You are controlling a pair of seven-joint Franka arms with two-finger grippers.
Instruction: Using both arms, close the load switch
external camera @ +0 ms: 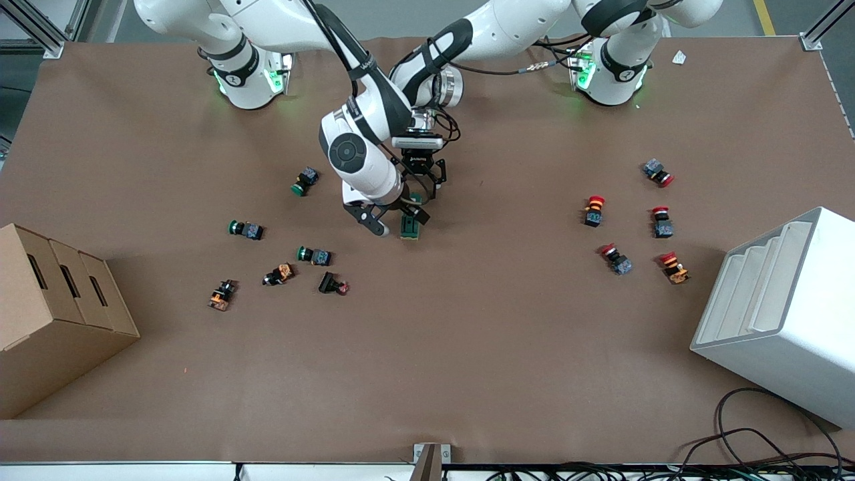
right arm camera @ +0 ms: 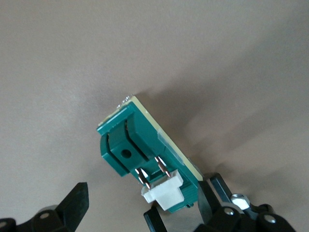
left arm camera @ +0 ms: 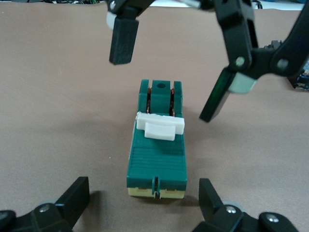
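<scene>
The load switch (external camera: 409,227) is a dark-green block that lies flat on the brown table near the middle. In the left wrist view the switch (left arm camera: 157,150) shows its white lever tab (left arm camera: 160,125) across the top. In the right wrist view the switch (right arm camera: 135,140) has its lever tab (right arm camera: 166,193) lifted, with two copper blades bare. My left gripper (external camera: 424,196) is open and low, its fingers (left arm camera: 77,198) on either side of one end of the switch. My right gripper (external camera: 403,224) is open over the other end. One of its fingers (left arm camera: 217,96) is close beside the block.
Several green-capped push buttons (external camera: 314,255) lie toward the right arm's end. Several red-capped ones (external camera: 594,210) lie toward the left arm's end. A cardboard box (external camera: 53,314) and a white stepped rack (external camera: 781,314) stand at the table's two ends.
</scene>
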